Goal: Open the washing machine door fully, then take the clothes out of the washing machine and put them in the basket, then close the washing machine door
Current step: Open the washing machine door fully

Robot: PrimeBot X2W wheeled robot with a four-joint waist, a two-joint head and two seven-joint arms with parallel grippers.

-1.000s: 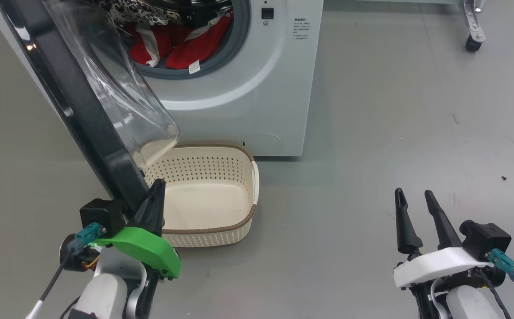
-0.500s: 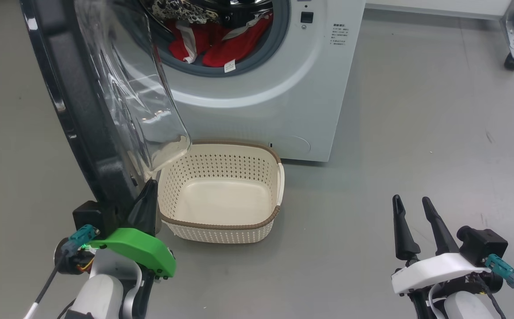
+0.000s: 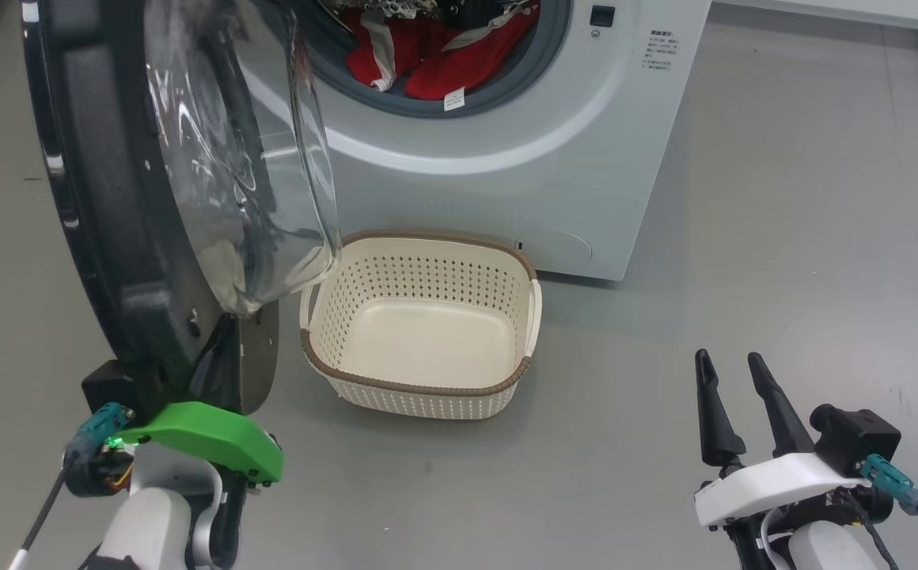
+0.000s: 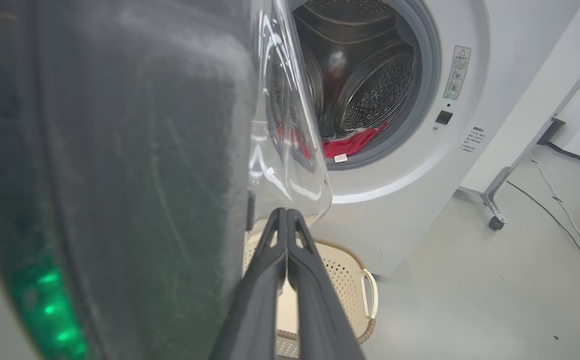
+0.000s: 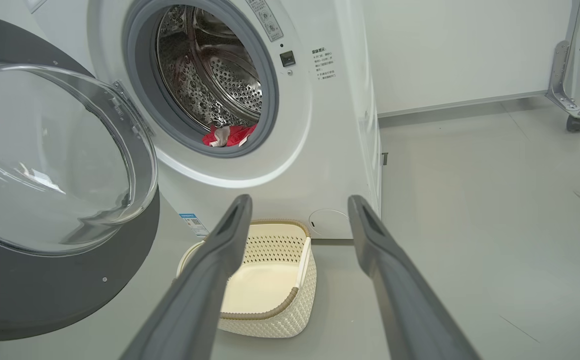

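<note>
While the washing machine door (image 3: 103, 198) stands swung out at the left, I'm seeing its wide glossy black rim nearly edge-on, the clear glass bowl (image 3: 269, 158) bulging toward the machine with light streaking over it. The washing machine (image 3: 506, 182) is a white box with a grey round mouth. The clothes (image 3: 459, 63) lie at the mouth's lower lip, bright red with white panels, and a small white tag (image 3: 453, 99) hangs over the seal. The basket (image 3: 419, 388) sits on the floor (image 3: 744, 237) just before the machine's bottom edge: cream, perforated, brown-rimmed, its bare bottom showing.

Left gripper (image 4: 286, 216) now: the green-shelled wrist is low at the door's bottom rim, fingers pointing up its inner face, pressed together on nothing. Whether they touch the door, I can't tell. Right gripper (image 3: 726, 358) is at the lower right above open floor, well apart from the basket, fingers upright and spread wide, carrying nothing.

My right wrist view gives me the bowl face-on, the perforated steel drum (image 5: 220, 80) and a blue sticker (image 5: 192, 222) low on the front. The left wrist view adds a warning label (image 4: 457, 72) by the mouth and a cable (image 4: 560, 215) trailing over the floor
</note>
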